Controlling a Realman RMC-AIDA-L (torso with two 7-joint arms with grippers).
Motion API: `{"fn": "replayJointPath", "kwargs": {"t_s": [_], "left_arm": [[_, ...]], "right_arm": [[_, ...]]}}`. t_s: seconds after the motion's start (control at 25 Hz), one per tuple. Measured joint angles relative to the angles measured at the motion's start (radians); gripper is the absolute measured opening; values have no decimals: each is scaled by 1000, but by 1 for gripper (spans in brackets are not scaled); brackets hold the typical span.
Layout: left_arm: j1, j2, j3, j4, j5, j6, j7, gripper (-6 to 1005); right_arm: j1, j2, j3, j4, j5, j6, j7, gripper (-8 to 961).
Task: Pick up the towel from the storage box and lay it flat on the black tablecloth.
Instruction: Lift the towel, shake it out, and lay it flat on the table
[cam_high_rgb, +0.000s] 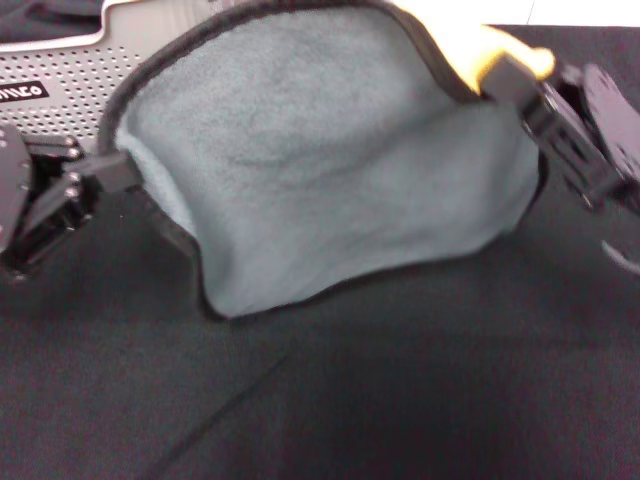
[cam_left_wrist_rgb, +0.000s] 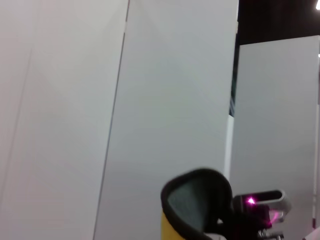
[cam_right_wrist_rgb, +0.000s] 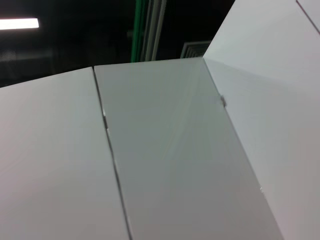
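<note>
- Above the black tablecloth (cam_high_rgb: 400, 400), between our two arms, we hold the towel (cam_high_rgb: 330, 170) stretched out in the air, grey-green face toward the head camera and a strip of its yellow side showing at the far right corner.
- Our left claw (cam_high_rgb: 118, 172) is pinched closed on the towel's left edge; our right claw (cam_high_rgb: 500, 75) is pinched closed on the upper right corner. The cloth sags in a curve between them, and its lower edge hangs near the tablecloth; we cannot tell whether it touches.
- At far left, behind the towel, sits the storage box (cam_high_rgb: 70, 85), so we judge the lift out is done and the laying-flat is the step in hand.
- Next, we think, both arms must come down together, keeping the cloth taut, let the near edge settle first, then set the far edge down without folds before letting go.
- Counted: one towel, one storage box, one tablecloth, two claws.
</note>
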Motion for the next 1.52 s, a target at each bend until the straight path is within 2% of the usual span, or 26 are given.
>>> {"fn": "replayJointPath", "kwargs": {"t_s": [0.08,0.16,0.32,0.36,0.4,0.72,0.88,1.0,1.12,1.28,1.4,1.52], "left_arm": [[14,15,38,56,-50,1,-44,18],[24,46,98,102,-109,2,-89,18],[34,126,226,173,-217,3,-170,19],[34,126,226,173,-217,3,-170,19],[46,163,270,206,-266,4,-200,19],[95,210,314,300,-287,5,-272,19],[105,219,316,310,-286,5,-282,19],[127,251,339,319,-285,6,-299,19],[133,260,346,330,-284,7,-316,19],[131,258,345,339,-266,6,-330,19],[104,232,314,324,-224,3,-327,20],[49,180,240,299,-118,1,-326,20]], "right_arm": [[-27,-6,1,1,-16,-35,2,54],[-42,-15,0,11,-27,-79,4,55],[-46,-20,-1,58,-45,-161,5,56],[-47,-20,-2,84,-54,-196,5,56],[-48,-19,-2,113,-66,-233,5,56],[-92,-5,-7,157,-124,-315,1,59],[-124,5,-17,161,-156,-321,-3,60],[-150,11,-40,166,-159,-328,-7,61],[-174,14,-62,167,-155,-329,-10,62],[-200,15,-83,169,-141,-312,-26,63],[-200,14,-82,169,-121,-272,-48,64],[-183,14,-73,170,-111,-224,-57,65]]}}
